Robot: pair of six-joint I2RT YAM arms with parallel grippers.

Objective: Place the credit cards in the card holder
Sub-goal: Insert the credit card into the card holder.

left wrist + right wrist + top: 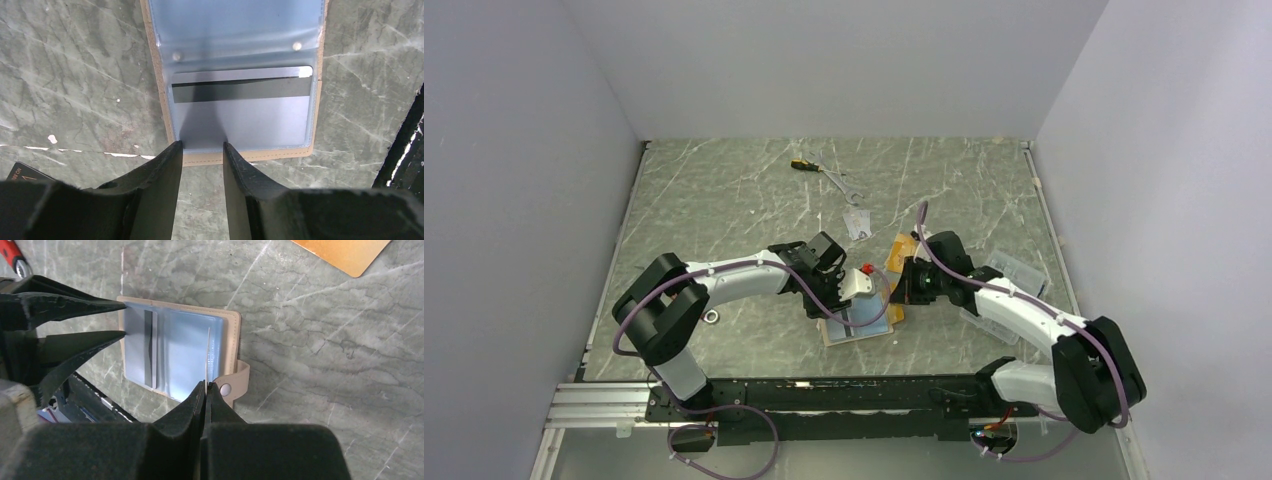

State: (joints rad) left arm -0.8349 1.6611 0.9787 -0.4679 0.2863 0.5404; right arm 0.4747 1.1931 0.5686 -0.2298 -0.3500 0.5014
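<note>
The tan card holder (836,338) (260,156) (231,340) lies open on the table in front of the arms. A silver-grey credit card (245,117) (137,347) with a black stripe sits inside its blue-tinted pocket. My left gripper (201,146) (844,296) is open at the holder's near edge, with nothing between the fingers. My right gripper (206,386) (900,286) is shut on a thin pale sheet (207,355) seen edge-on. This sheet is an orange card, separate from the holder. An orange card (345,252) (892,256) and another silver card (856,222) lie on the table.
A corner of a black card (25,172) shows beside the left fingers. A clear plastic box (1016,272) sits by the right arm. A screwdriver (802,165) and a wrench (844,186) lie toward the back. A metal ring (711,317) rests near the left arm.
</note>
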